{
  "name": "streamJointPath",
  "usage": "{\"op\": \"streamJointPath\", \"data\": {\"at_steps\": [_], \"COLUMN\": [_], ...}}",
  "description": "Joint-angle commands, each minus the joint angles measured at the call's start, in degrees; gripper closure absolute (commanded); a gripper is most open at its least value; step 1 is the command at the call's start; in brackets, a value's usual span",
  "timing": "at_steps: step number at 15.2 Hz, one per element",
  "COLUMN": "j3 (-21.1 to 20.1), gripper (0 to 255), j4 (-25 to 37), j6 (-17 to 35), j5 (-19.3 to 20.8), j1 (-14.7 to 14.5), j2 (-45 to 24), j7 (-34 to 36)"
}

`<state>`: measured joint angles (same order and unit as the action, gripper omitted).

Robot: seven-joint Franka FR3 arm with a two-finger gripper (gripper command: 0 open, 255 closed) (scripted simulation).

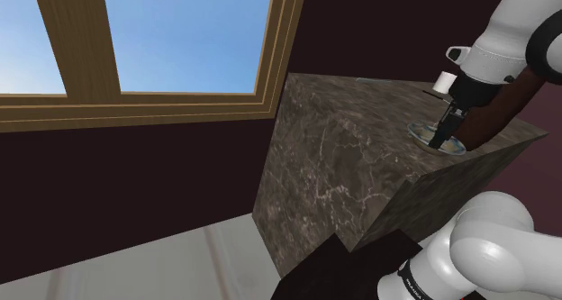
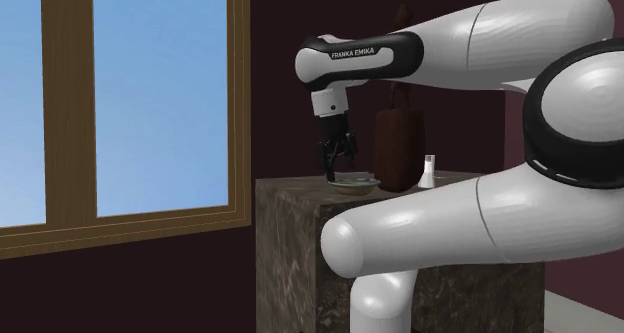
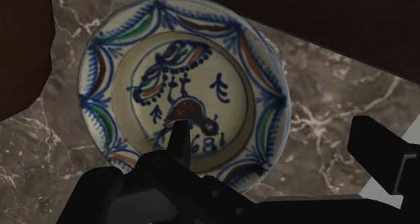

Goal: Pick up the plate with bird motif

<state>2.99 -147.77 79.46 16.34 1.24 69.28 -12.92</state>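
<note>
The jaws stand open above the plate (image 3: 182, 81), clasping nothing. One finger (image 3: 178, 140) hangs over the painted bird in the well, and the other is beyond the rim. The plate is cream with blue, green and brown garlands. It lies flat on the dark marble surface (image 1: 342, 163) near a corner, just beside a tall dark-brown object (image 2: 395, 146) and near a small white shaker (image 2: 427, 171).

One bird-painted plate (image 3: 183, 88) lies beneath the pincer (image 2: 338, 166). Just beyond the pincer stand one tall brown container (image 2: 397, 146) and one small white shaker (image 2: 427, 171), on one marbled counter (image 2: 290, 231).
</note>
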Motion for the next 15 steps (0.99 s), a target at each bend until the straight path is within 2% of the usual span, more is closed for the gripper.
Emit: {"op": "streamJointPath", "data": {"at_steps": [1, 5, 6, 15], "j3": [0.16, 0.36, 0.47, 0.36], "gripper": [0, 0, 255, 255], "j4": [-1.75, -4.14, -4.07, -4.14], "j6": [0.94, 2.22, 2.16, 2.22], "j5": [0.15, 0.31, 0.42, 0.31], "j1": [-0.01, -0.01, 0.03, -0.01], "j2": [0.80, 1.87, 1.89, 1.87], "j7": [0.22, 0.56, 0.45, 0.56]}}
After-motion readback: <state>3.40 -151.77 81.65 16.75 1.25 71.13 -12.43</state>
